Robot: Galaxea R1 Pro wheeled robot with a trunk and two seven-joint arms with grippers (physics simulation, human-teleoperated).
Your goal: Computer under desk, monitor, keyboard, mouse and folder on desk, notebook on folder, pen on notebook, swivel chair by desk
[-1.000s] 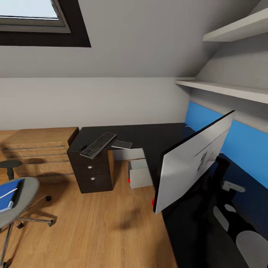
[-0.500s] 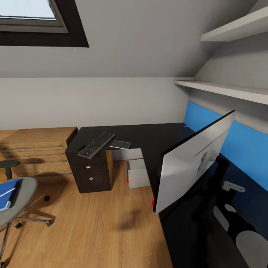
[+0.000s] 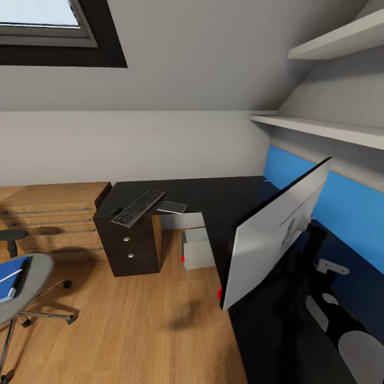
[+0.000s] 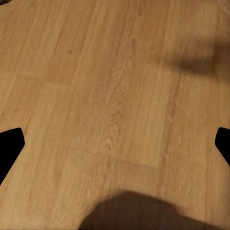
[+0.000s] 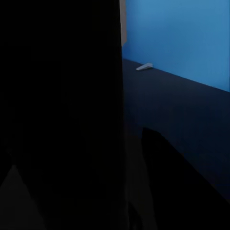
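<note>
1. At the far left we see the chair (image 3: 21,290) standing well apart from the surface (image 3: 224,200), with the blue folder (image 3: 9,277) on its seat; that folder is not yet moved.
2. Further right, the keyboard (image 3: 137,207) lies on the drawer end of the surface, a thin dark notebook (image 3: 173,207) just beside it, and the grey computer (image 3: 198,248) sits on the floor below.
3. Right again, the monitor (image 3: 274,232) stands upright, turned at an angle, at the near part of the surface; we judge that seating it is the step in hand.
4. The next move, we think, calls for turning the monitor further.
5. Our left claw (image 4: 115,143) hangs over bare wood floor (image 4: 110,86), its tips spread wide, holding nothing.
6. Our right wrist view shows dark shapes and a blue panel (image 5: 182,33); we cannot tell that claw's state.
</note>
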